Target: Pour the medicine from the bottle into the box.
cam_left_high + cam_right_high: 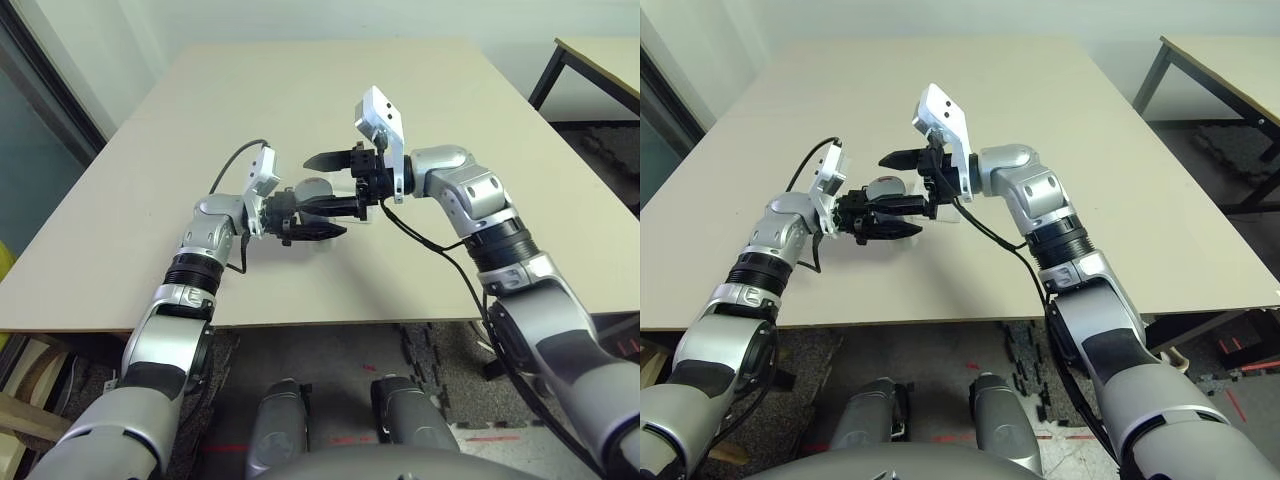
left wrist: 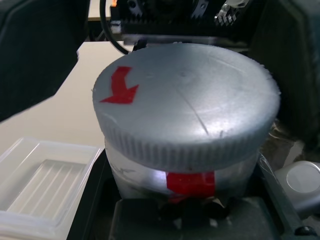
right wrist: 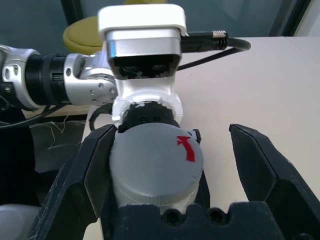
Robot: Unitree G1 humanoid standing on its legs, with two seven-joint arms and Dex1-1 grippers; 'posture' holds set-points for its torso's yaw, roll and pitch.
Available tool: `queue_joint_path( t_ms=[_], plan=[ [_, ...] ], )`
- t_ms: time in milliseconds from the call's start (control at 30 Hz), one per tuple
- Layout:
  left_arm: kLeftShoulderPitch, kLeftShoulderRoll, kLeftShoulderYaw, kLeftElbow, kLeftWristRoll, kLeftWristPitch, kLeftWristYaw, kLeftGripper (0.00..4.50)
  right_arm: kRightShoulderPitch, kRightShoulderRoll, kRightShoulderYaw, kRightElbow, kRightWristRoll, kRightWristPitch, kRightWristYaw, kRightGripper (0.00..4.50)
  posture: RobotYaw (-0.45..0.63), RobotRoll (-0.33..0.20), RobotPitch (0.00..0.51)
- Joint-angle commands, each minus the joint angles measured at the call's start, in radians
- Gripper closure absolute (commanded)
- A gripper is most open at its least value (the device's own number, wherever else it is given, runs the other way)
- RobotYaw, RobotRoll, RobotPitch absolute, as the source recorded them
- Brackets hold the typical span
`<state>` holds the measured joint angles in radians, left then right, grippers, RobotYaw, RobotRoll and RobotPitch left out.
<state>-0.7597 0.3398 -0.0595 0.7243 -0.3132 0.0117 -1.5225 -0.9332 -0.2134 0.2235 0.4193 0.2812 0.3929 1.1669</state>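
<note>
My left gripper (image 1: 306, 212) is shut on the bottle (image 1: 313, 189), holding it a little above the table near the front edge. The bottle's round grey cap (image 2: 185, 110) carries a red arrow, and a red label band (image 2: 190, 182) shows below it. My right gripper (image 3: 170, 165) is open and reaches in from the right, its two black fingers (image 3: 265, 170) straddling the cap. One finger lies close against the cap's side and the other stands well apart. The box (image 2: 45, 185), clear whitish plastic, lies on the table just beside the bottle.
The beige table (image 1: 300, 90) stretches wide beyond the grippers, and its front edge (image 1: 300, 322) runs just under both forearms. A second table (image 1: 600, 60) stands at the far right. Black cables (image 1: 440, 240) hang from both wrists.
</note>
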Motion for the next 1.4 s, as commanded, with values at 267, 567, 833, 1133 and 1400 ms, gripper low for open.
queue_joint_path(
  t_ms=[267, 567, 833, 1133, 1400],
  plan=[
    [0.007, 0.010, -0.001, -0.014, 0.003, 0.011, -0.003, 1.96, -0.016, -0.030, -0.022, 0.046, -0.018, -0.023, -0.002, 0.00, -0.11, 0.000, 0.024],
    [-0.013, 0.024, -0.001, 0.008, 0.007, 0.007, -0.008, 1.96, 0.025, -0.125, -0.061, -0.011, 0.022, 0.003, 0.010, 0.00, -0.12, 0.000, 0.026],
    [-0.017, 0.025, -0.002, 0.021, 0.010, 0.002, -0.016, 1.96, 0.079, -0.219, -0.102, -0.074, 0.058, 0.038, 0.035, 0.00, -0.13, 0.000, 0.026],
    [-0.018, 0.024, -0.003, 0.026, 0.013, -0.001, -0.021, 1.96, 0.058, -0.208, -0.100, -0.125, 0.081, 0.068, 0.023, 0.00, -0.13, 0.000, 0.020],
    [-0.018, 0.026, -0.006, 0.029, 0.017, -0.004, -0.020, 1.96, 0.041, -0.135, -0.051, -0.188, 0.084, 0.114, 0.019, 0.00, -0.12, 0.000, 0.021]
  ],
)
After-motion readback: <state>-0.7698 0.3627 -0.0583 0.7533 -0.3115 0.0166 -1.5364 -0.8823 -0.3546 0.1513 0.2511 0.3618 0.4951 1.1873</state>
